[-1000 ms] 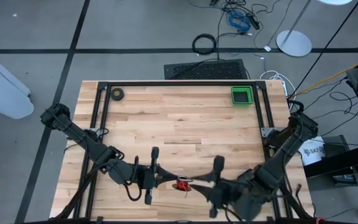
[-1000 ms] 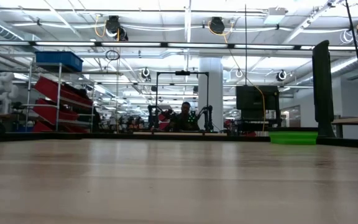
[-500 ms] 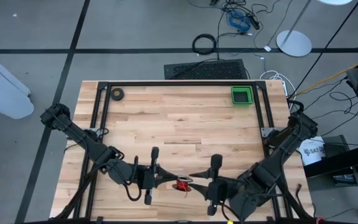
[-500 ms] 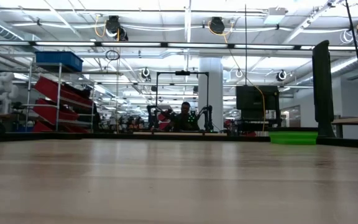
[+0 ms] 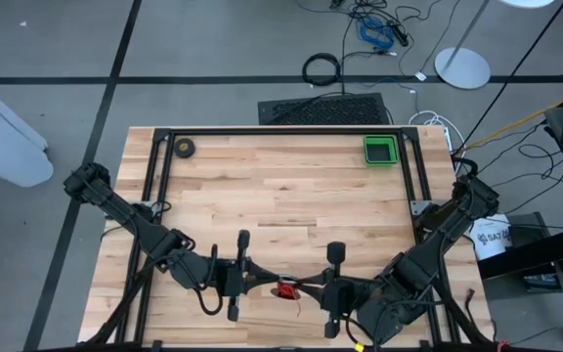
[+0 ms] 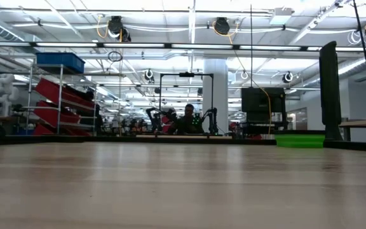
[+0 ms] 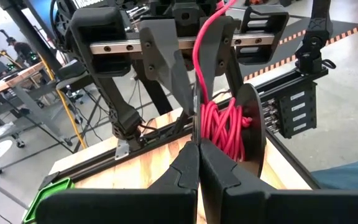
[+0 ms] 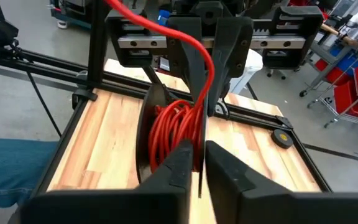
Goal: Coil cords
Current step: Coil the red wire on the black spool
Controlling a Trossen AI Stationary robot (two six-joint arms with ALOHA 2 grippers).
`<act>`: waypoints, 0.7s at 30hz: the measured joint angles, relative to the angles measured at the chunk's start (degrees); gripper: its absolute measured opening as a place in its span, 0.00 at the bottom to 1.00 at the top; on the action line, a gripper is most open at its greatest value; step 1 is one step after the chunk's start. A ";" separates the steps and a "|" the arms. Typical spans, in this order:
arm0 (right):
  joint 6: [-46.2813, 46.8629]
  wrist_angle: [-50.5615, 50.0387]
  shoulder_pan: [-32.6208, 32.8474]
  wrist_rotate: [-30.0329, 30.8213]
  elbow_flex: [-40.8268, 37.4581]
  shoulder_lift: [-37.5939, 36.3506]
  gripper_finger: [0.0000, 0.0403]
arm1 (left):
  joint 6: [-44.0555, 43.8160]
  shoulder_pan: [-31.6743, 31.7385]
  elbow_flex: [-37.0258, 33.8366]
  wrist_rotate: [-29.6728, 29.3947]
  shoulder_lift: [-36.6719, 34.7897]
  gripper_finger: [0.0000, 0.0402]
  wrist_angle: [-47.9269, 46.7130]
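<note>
The cords (image 5: 286, 290) are a small bundle of red loops (image 7: 224, 127) wound beside a dark round disc (image 7: 255, 134), hanging above the table by its near edge. My left gripper (image 5: 265, 286) reaches it from the table's left and is shut on the disc's rim. From the opposite side my right gripper (image 5: 306, 288) meets it, fingers drawn together on the disc's rim. One red strand (image 8: 166, 28) rises out of the bundle and runs up between the two grippers. Neither arm shows in the low view. My left gripper pinches the disc's rim beside the red loops (image 7: 207, 140) between its two fingers, coming level from the table's left. The bundle sits clear of the table. My right gripper closes its two fingers on the disc's rim beside the red loops (image 8: 182, 146) at the opposite side, coming nearly level from the table's right. In the left wrist view its fingertips (image 7: 191, 102) meet where the rising strand leaves the bundle.
A green tray (image 5: 380, 150) stands at the far right corner and a small dark tape roll (image 5: 184, 148) at the far left. A black frame (image 5: 281, 131) borders the table. On the floor beyond lie a thick black cable loop (image 5: 321, 68) and a dark mat (image 5: 325, 110).
My right gripper has slid a little toward the table's left, up to the red bundle, rolling slightly, and its fingers have come together on the disc's rim beside it. My left gripper and the bundle have kept still.
</note>
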 joint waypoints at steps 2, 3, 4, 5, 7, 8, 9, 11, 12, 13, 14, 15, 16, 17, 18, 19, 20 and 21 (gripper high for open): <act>0.22 0.02 0.00 0.09 0.00 0.00 0.03 | 0.00 0.00 0.00 0.00 0.00 0.00 0.07; 0.23 0.02 0.00 0.12 0.00 0.00 0.01 | 0.00 -0.04 0.00 0.00 0.00 0.00 0.06; 0.29 0.10 0.00 0.13 0.00 0.00 0.01 | -0.02 -0.04 0.00 0.00 0.00 0.00 0.05; 0.58 0.19 -0.02 0.13 0.00 0.00 0.01 | -0.04 -0.04 0.00 0.00 0.00 0.00 0.07; 1.04 0.15 -0.02 0.20 0.00 0.00 0.01 | -0.05 -0.04 0.00 0.00 0.00 0.00 0.07; 1.07 0.15 -0.02 0.21 -0.02 0.00 0.00 | -0.08 -0.10 0.00 0.00 0.00 0.00 0.07; 1.07 0.18 -0.02 0.24 -0.01 0.00 0.00 | -0.10 -0.15 0.00 0.00 0.00 0.01 0.07; 1.07 0.19 -0.02 0.27 -0.02 0.00 0.00 | -0.13 -0.22 0.00 0.00 0.00 0.03 0.07; 1.09 0.19 -0.02 0.42 -0.02 0.00 0.00 | -0.14 -0.27 0.00 0.04 0.00 0.06 0.12; 1.25 0.21 -0.08 0.48 -0.02 0.00 0.00 | -0.13 -0.42 0.00 0.02 0.00 0.09 0.29; 1.26 0.19 -0.14 0.59 -0.02 0.00 0.00 | -0.11 -0.63 0.00 -0.43 0.00 0.12 0.41; 1.26 0.19 -0.15 0.61 -0.02 0.00 0.00 | 0.05 -0.93 0.00 -1.36 0.00 0.16 0.44; 1.26 0.19 -0.15 0.62 -0.02 0.00 0.00 | 0.08 -1.23 0.00 -2.34 0.00 0.20 0.50; 1.26 0.17 -0.15 0.70 -0.02 0.00 0.00 | 0.10 -1.56 0.00 -3.91 0.00 0.23 0.63; 1.26 0.15 -0.14 0.86 -0.02 0.00 0.00 | 0.18 -1.93 0.00 -5.90 0.00 0.26 0.79; 1.26 0.14 -0.13 1.08 -0.02 0.00 0.00 | 0.38 -2.38 0.02 -7.94 -0.10 0.29 0.79; 1.26 0.13 -0.13 1.11 -0.02 0.00 0.00 | 0.56 -2.89 0.22 -9.67 -0.17 0.31 0.55; 1.26 0.13 -0.13 1.10 -0.02 0.00 0.00 | 0.57 -3.32 0.57 -10.89 -0.22 0.32 0.59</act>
